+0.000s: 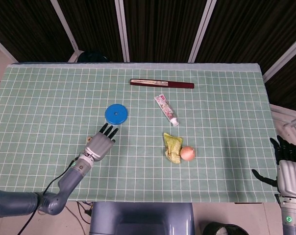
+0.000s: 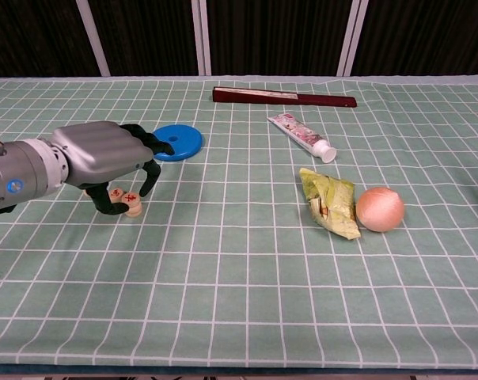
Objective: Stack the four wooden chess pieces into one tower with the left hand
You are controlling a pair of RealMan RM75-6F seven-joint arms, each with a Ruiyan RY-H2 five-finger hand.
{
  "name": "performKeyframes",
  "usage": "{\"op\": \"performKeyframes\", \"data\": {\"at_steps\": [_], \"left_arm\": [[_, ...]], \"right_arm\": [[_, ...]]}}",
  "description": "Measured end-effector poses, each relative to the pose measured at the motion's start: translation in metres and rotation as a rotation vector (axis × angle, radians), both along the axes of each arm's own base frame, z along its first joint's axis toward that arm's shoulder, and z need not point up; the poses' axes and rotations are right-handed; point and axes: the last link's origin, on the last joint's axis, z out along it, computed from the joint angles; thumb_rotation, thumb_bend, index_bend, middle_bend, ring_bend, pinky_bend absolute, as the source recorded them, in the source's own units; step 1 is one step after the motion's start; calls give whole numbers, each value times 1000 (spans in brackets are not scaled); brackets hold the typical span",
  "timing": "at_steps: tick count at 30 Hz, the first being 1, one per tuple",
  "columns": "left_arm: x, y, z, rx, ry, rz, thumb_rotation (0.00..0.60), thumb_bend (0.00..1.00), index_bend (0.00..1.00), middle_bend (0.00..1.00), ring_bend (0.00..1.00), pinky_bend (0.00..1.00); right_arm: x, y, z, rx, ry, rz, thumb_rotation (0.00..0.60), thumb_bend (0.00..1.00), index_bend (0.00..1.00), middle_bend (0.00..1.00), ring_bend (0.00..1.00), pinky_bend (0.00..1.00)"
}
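Small round wooden chess pieces point(image 2: 131, 203) with red marks lie on the green checked cloth, just under my left hand point(image 2: 104, 154). The hand arches over them with its dark fingers point(image 2: 149, 176) curled down around the group. A stack of two pieces sits between thumb and fingers; I cannot tell whether it is pinched. Another tan piece point(image 2: 89, 188) peeks out behind the palm. In the head view my left hand point(image 1: 100, 144) hides the pieces. My right hand point(image 1: 289, 171) hangs off the table's right edge, fingers apart, holding nothing.
A blue disc point(image 2: 178, 142) lies just beyond the left hand. Further right are a yellow-green wrapper point(image 2: 330, 203), an orange ball point(image 2: 380, 208), a toothpaste tube point(image 2: 302, 135) and a dark red folded fan point(image 2: 284, 97) at the back.
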Motion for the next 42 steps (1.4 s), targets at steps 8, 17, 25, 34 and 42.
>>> {"op": "performKeyframes", "data": {"at_steps": [8,17,25,34,42], "left_arm": [[0,-1,1,2,-1,-2,600,315,444,33,0,0],[1,-1,15,42,-31,1,600,310,321,25,0,0],[-15,6,30,70,-70,59,600,274,343,24,0,0],[-35,24,25,62,-112,116,600,273,365,28,0,0],[-45,30,15,42,-126,132,600,274,405,33,0,0]], "right_arm": [[0,0,0,0,-1,1,600,233,81,13,0,0],[0,0,0,-2,0,3,600,232,81,13,0,0],[0,0,-1,-1,-1,-3,600,232,81,13,0,0],[0,0,-1,0,-1,-7,600,232,81,13,0,0],[0,0,-1,2,0,-4,600,232,81,13,0,0]]}}
